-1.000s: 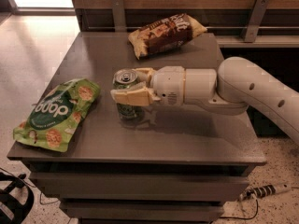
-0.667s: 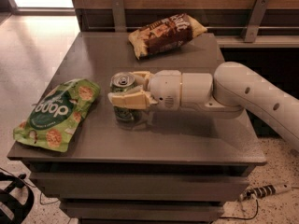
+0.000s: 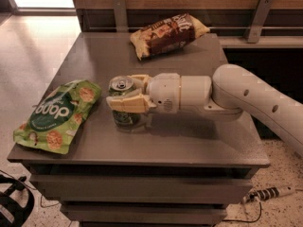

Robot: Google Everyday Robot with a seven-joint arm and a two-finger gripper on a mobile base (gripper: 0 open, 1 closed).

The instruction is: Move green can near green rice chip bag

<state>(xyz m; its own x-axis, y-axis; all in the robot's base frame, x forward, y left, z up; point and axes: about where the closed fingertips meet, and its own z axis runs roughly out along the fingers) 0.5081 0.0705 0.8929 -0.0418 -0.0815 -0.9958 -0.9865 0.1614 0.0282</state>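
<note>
The green can (image 3: pixel 122 117) stands upright on the grey table (image 3: pixel 189 141), left of its middle, with its silver top and pull tab showing. My gripper (image 3: pixel 127 94) reaches in from the right, and its pale fingers (image 3: pixel 129 103) are opening around the can's upper body. The green rice chip bag (image 3: pixel 57 114) lies flat at the table's left front edge, a short gap to the left of the can.
A brown-and-yellow snack bag (image 3: pixel 166 32) lies at the table's back edge. Behind the table runs a dark wall rail with metal brackets (image 3: pixel 255 17). My white arm (image 3: pixel 255 103) crosses the table's right side. Cables and a power strip (image 3: pixel 270 193) lie on the floor.
My gripper has moved a little to the left with the can in it, closer to the green rice chip bag.
</note>
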